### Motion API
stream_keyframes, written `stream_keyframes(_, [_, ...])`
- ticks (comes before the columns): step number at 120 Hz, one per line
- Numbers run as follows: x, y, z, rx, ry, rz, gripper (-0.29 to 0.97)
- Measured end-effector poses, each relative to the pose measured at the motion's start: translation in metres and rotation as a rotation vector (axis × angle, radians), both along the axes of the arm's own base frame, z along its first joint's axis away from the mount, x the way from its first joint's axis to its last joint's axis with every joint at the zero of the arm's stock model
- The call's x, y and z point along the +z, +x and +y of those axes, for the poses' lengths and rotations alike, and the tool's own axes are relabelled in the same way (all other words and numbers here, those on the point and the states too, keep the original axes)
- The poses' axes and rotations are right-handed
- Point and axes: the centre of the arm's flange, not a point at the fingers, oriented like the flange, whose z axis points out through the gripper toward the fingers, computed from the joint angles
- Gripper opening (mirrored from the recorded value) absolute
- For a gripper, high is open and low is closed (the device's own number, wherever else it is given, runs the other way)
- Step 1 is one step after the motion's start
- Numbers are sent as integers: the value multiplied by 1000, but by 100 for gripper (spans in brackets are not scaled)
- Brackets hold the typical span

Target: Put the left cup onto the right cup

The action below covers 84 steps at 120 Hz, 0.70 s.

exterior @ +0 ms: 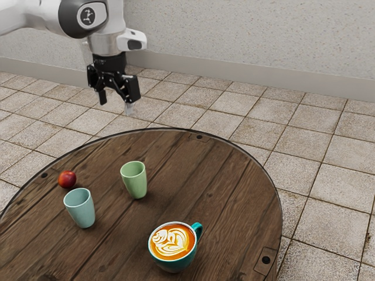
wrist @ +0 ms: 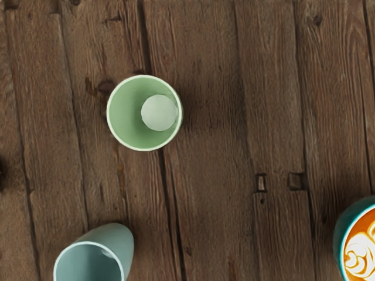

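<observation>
- Exterior view: a grey, rough-textured wall (exterior: 263,29) closes the back of the room, with a pale baseboard (exterior: 246,70) along its foot.
- Below it lies a floor (exterior: 304,134) of beige stone tiles set in a diagonal grid, with darker grout lines.
- A round table (exterior: 234,193) fills the lower part of the view. It is made of dark, weathered planks with strong grain and open seams, and a thin band with small bolted plates rims it.
- In the wrist view the table's planks (wrist: 246,88) show knots, cracks and two small square marks side by side.
- The arm (exterior: 88,17) comes in from the exterior view's upper left.
- Its black gripper (exterior: 116,100) hangs high above the table's far edge, well apart from everything on it. The fingers are spread wide with nothing between them.
- A teal mug (exterior: 174,246) with latte art stands near the table's front edge. Its rim also shows in the wrist view (wrist: 357,243).
- The green cup (exterior: 134,178) stands upright, mouth up, near the table's middle. From the wrist camera its inside (wrist: 126,114) is seen almost straight down.
- The blue cup (exterior: 79,206) stands upright on the table toward the exterior view's left of the green cup (wrist: 94,257), near it but not touching.
- A small red round thing (exterior: 67,178), probably an apple, lies just beyond the blue cup.
</observation>
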Motion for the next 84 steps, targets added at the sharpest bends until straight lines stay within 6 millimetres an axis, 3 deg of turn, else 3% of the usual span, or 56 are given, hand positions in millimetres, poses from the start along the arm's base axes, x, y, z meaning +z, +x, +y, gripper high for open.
stream_keyframes(19, [-8, -8, 13, 21, -2, -8, 68])
stream_keyframes(39, [-50, -39, 10, 22, -37, 24, 68])
stream_keyframes(84, [-114, -87, 48, 184, -60, 25, 54])
